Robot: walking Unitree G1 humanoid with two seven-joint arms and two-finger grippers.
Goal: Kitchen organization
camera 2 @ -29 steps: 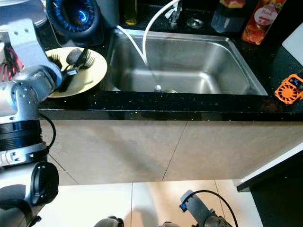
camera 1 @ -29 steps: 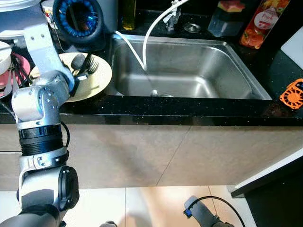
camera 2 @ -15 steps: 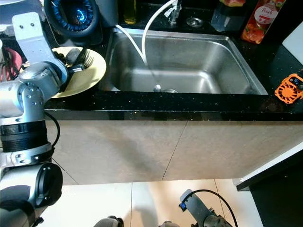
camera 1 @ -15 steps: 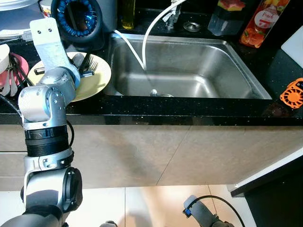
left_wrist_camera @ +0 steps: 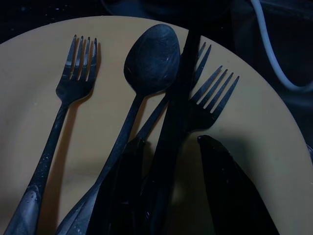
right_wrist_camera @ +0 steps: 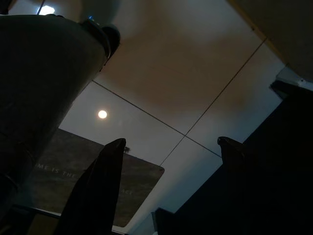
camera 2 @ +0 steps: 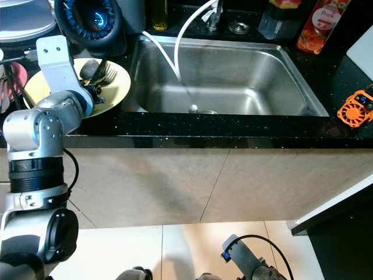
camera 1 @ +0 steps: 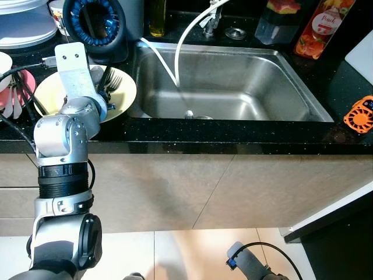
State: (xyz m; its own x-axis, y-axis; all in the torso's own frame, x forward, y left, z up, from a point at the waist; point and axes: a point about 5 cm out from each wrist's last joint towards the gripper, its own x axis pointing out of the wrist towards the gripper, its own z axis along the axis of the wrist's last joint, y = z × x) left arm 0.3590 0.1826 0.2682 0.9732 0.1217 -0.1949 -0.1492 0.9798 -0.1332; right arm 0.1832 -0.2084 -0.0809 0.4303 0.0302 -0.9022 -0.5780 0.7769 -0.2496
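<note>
A yellow plate sits on the black counter left of the sink. On it lie a fork, a spoon, a second fork and a long dark handle. My left gripper hangs low over the plate, open, its two black fingers standing either side of the dark handle. Whether a finger touches the cutlery I cannot tell. My right gripper hangs idle near the floor, open and holding nothing.
The steel sink has two white hoses running into it. A black and blue round object and stacked white plates stand behind the plate. Bottles are at the back right, an orange gadget at the far right.
My left arm has swung to the right and come down, bringing its wrist and fingers over the middle of the yellow plate. The cutlery lies as before.
</note>
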